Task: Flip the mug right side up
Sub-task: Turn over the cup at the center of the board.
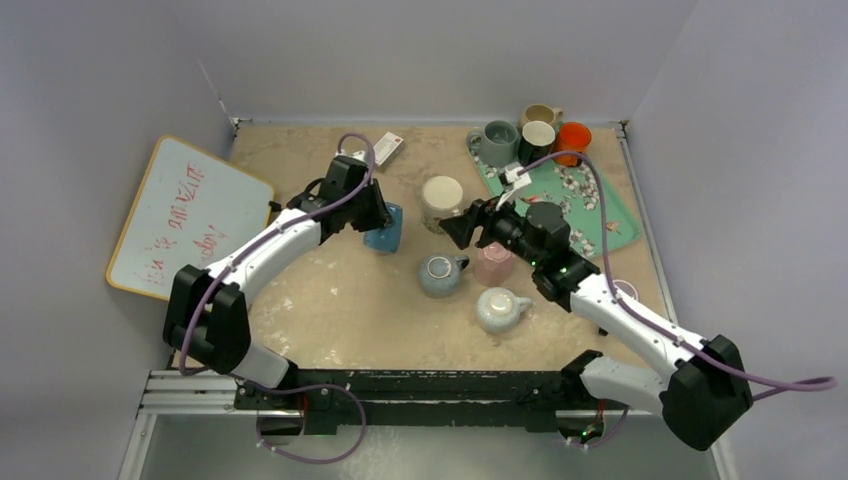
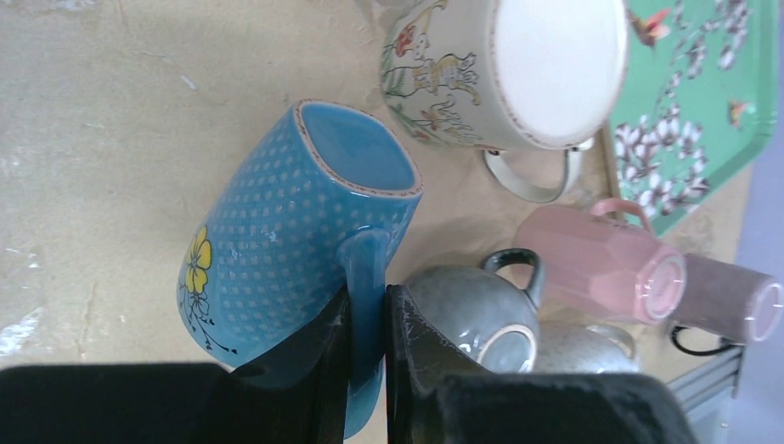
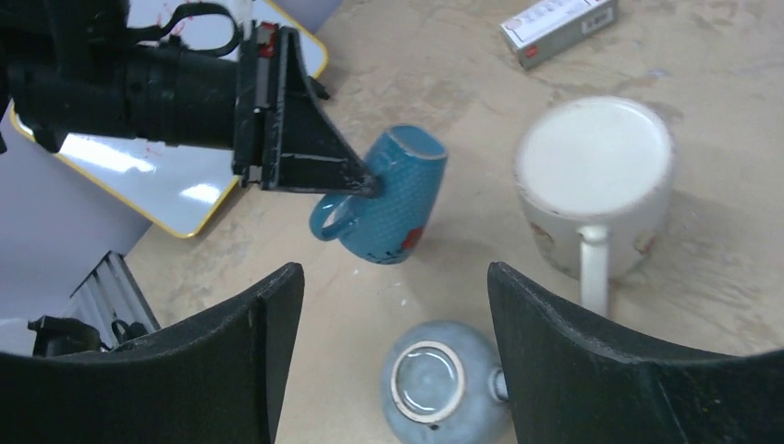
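A blue dotted mug with a yellow flower hangs tilted well above the table, its flat base end pointing up and away. My left gripper is shut on its handle, one finger on each side. In the top view the mug is left of centre, under the left gripper. In the right wrist view the mug leans from the left gripper's fingers. My right gripper is open and empty, hovering over an upside-down grey-blue mug.
An upside-down cream mug stands close right of the blue mug. The grey-blue mug, a pink mug and a speckled white mug sit at centre. A green tray with mugs is far right, a whiteboard left, a small box behind.
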`<state>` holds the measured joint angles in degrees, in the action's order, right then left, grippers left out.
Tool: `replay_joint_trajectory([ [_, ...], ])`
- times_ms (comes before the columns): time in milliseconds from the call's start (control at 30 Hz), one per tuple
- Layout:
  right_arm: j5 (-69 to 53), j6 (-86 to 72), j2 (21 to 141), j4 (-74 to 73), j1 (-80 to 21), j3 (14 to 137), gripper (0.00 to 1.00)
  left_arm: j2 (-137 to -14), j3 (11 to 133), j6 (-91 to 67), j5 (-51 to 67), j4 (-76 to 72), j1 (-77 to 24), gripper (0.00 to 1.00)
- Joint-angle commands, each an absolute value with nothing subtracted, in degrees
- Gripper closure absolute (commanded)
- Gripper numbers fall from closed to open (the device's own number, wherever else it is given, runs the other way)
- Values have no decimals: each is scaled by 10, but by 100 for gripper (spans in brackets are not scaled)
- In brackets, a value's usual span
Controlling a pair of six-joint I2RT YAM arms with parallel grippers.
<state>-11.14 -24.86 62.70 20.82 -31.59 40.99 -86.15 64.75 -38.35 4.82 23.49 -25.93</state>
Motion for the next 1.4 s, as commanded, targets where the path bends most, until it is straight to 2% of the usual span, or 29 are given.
replay_joint_trajectory([
  [0, -54, -204, 638, 313, -369, 400, 27, -816, 648, -431, 81, 177, -245, 100],
  [100, 25, -186, 667, 356, -419, 396, 30, -807, 640, -454, 92, 167, -237, 100],
  [233, 74, -108, 741, 519, -477, 374, 32, -792, 637, -482, 94, 162, -231, 100],
  [400, 129, 33, 832, 678, -557, 383, 26, -771, 642, -518, 99, 147, -229, 100],
  [700, 293, 99, 983, 850, -642, 421, 19, -750, 638, -530, 98, 143, -229, 100],
  [967, 435, 85, 1056, 829, -651, 516, 20, -727, 601, -553, 106, 125, -229, 100],
  [1167, 472, 80, 1084, 835, -652, 532, 30, -706, 581, -565, 100, 117, -229, 100],
  [1367, 484, 97, 1104, 858, -662, 538, 26, -700, 575, -570, 93, 114, -228, 100],
])
